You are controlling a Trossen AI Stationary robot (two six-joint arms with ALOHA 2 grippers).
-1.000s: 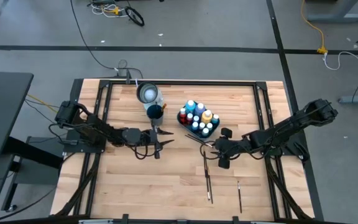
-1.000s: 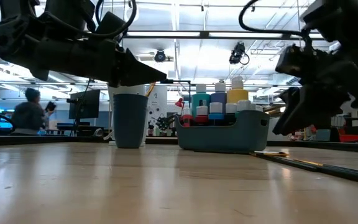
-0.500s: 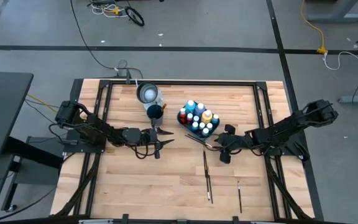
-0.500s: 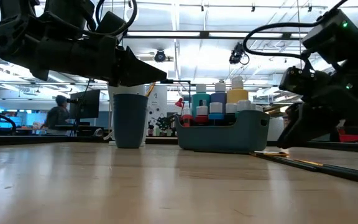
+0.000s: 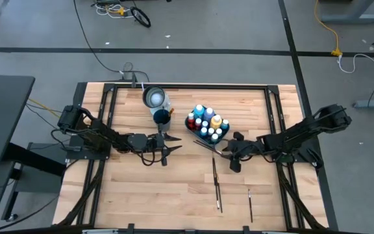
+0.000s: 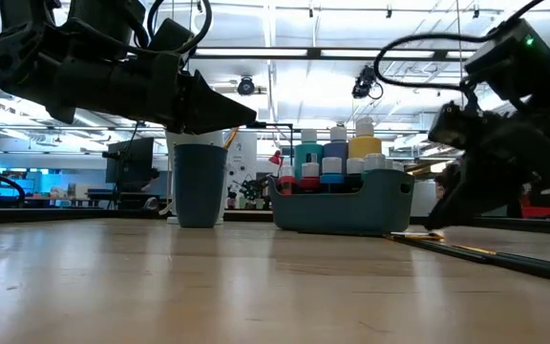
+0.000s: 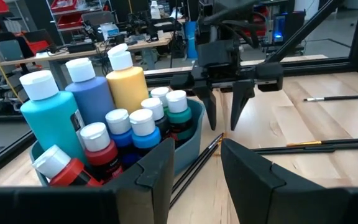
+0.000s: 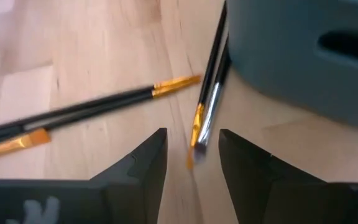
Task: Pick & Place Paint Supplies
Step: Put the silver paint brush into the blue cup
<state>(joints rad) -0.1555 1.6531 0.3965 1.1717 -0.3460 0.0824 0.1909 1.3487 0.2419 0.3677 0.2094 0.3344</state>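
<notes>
STATUS. The R gripper point(image 5: 228, 155) hangs low over the table point(image 5: 174, 188), just beside the teal tray point(image 5: 221, 136) on its near side. Fingers spread, holding nothing; the R wrist view shows brush tips between both fingertips point(image 8: 146, 163). The L gripper point(image 5: 169, 147) waits near the dark blue cup point(image 5: 162, 117), fingers parted, empty, pointing toward the tray.

TASK ITEMS. The paint bottles point(image 5: 206, 121) stand upright, packed inside the tray. 2 brushes point(image 8: 209, 93) lie side by side against the tray wall, ferrule ends toward the R gripper. 2 more brushes lie across the wood, crossing near them. 1 more brush lies well apart, nearer the table's front edge: a short brush point(image 5: 250, 203).

KEY RELATION. The paired brush tips show in the R finger gap, between the fingertips. Their long axis runs roughly along the gripper's line of approach, not across it, so closing here would likely catch only the tips. The R arm is clearly nearer; the L arm is beyond the tray's far side.

CHANGE. Vs. 1.0 s ago, the R gripper has shifted slightly toward the tray and brush tips. Vs. 0.5 s ago, approx. same place. L arm unmoved. Brushes and bottles unmoved.
</notes>
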